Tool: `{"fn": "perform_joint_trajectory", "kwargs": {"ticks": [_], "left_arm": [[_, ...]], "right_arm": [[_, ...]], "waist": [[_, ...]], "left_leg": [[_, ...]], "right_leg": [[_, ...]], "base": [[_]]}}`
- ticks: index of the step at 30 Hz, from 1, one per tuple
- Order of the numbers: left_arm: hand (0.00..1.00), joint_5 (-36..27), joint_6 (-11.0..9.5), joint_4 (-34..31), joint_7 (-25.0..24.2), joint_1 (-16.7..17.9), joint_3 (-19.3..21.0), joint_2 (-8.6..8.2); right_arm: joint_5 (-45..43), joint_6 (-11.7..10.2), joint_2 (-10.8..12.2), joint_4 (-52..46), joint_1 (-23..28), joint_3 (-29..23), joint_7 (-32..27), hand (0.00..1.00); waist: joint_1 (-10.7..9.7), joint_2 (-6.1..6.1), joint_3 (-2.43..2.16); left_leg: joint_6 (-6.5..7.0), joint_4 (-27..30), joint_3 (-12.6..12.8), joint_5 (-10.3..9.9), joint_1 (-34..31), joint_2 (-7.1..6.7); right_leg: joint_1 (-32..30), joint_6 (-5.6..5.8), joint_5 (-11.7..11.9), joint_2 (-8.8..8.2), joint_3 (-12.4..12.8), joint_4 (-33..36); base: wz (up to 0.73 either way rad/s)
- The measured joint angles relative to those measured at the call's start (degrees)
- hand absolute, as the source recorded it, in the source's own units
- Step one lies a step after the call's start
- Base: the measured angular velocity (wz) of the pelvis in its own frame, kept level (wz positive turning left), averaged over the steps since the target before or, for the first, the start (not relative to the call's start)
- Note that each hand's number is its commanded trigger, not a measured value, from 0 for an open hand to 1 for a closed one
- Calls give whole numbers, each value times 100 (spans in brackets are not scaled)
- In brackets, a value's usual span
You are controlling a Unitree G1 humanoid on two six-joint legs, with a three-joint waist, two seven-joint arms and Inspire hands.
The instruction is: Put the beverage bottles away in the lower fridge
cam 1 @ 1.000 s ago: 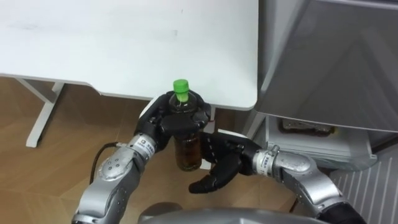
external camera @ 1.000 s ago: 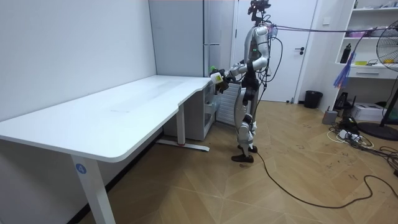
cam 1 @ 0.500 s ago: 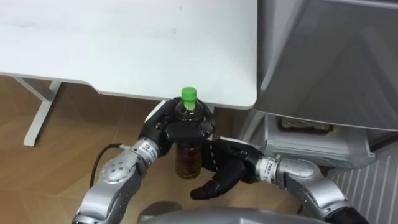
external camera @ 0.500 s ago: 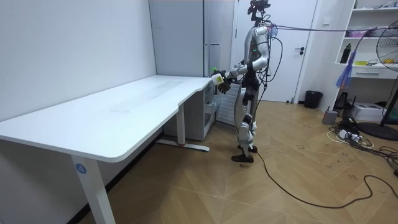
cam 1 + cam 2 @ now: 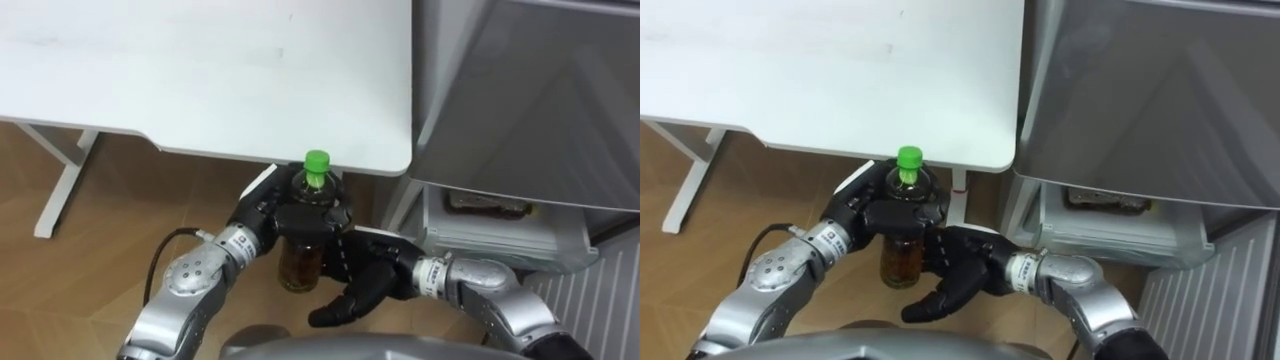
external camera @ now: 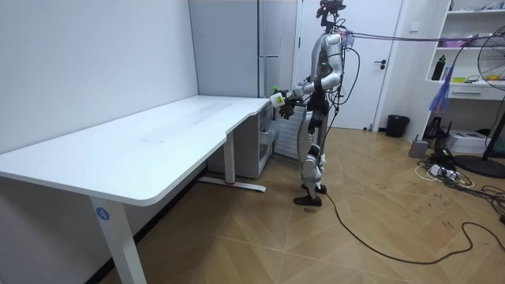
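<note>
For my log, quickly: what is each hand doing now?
Left hand: closed around the bottle.
Right hand: open, holding nothing, beside the bottle.

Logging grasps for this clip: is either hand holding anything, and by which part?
Left hand grips the green-capped bottle round its shoulder, below the cap; right hand open beside it.

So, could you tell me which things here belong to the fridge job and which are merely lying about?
For the job: green-capped bottle, gripped by the left hand; right hand, open beside the bottle; grey fridge beside the table.
Lying about: white table; black bin and fan across the room.
</note>
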Motion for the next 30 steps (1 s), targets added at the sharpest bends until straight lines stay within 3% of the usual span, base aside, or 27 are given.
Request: {"fn": "perform_joint_trajectory", "kwargs": {"ticks": [5, 10, 11, 12, 13, 17, 20, 21, 22, 30], "left_arm": [[100, 586, 0, -2, -196, -2, -28, 66], [100, 716, 0, -2, -274, -1, -39, 100], [100, 715, 0, -2, -273, -1, -39, 99], [100, 715, 0, -2, -272, -1, -40, 97], [100, 709, 0, -4, -268, -2, -43, 95], [100, 700, 0, -71, -138, -1, -126, 112], [100, 550, -1, -114, -117, 0, -266, 139], [100, 535, -1, -120, -121, -1, -300, 142], [100, 506, -2, -121, -124, -1, -391, 146], [100, 460, -1, -119, -115, -1, -376, 222]], "right_arm": [[6, 8, -53, 0, 20, 112, 23, 0], [42, 8, -66, -1, 38, 150, 34, 0], [80, 11, -67, -1, 44, 151, 34, 15], [119, 20, -70, -1, 50, 151, 33, 15], [227, 52, -81, -1, 70, 151, 32, 58], [599, 121, -117, 55, 91, 157, -166, 70], [918, 168, -132, 290, 88, 126, -485, 66], [942, 174, -126, 329, 87, 126, -570, 48], [1016, 175, -121, 420, 82, 127, -703, 0], [1476, 173, -121, 484, 108, 188, -730, 0]], "waist": [[3, 5, 4], [12, 5, 2], [13, 3, 0], [16, 1, -1], [19, -2, -4], [18, -7, -11], [21, 9, -24], [26, 10, -24], [31, 19, -26], [7, 56, -31]], "left_leg": [[1, 1, -4, -1, -33, 2], [0, -5, -2, -1, -36, 3], [0, -7, 2, 0, -23, 3], [0, -11, 6, 1, -17, 3], [0, -21, 12, 1, 0, 3], [1, -33, 23, 1, -1, 2], [1, -35, 25, 1, 7, 0], [1, -35, 26, 1, 6, 0], [1, -31, 25, 1, 2, 0], [0, -25, 22, 1, -13, 8]], "right_leg": [[-21, 0, 0, 2, 15, 4], [-38, 0, 0, 3, 22, 5], [-40, 0, 0, 2, 23, 4], [-40, 0, 0, 1, 24, 4], [-30, 0, 0, 1, 26, 3], [-3, 0, 0, 3, 30, -7], [8, 0, 0, 2, 35, -8], [7, 0, 0, 3, 36, -8], [1, 0, 0, 2, 34, -8], [-18, 0, 0, 7, -31, -12]], "base": [[0], [0], [0], [0], [0], [0], [0], [0], [0], [0]]}}
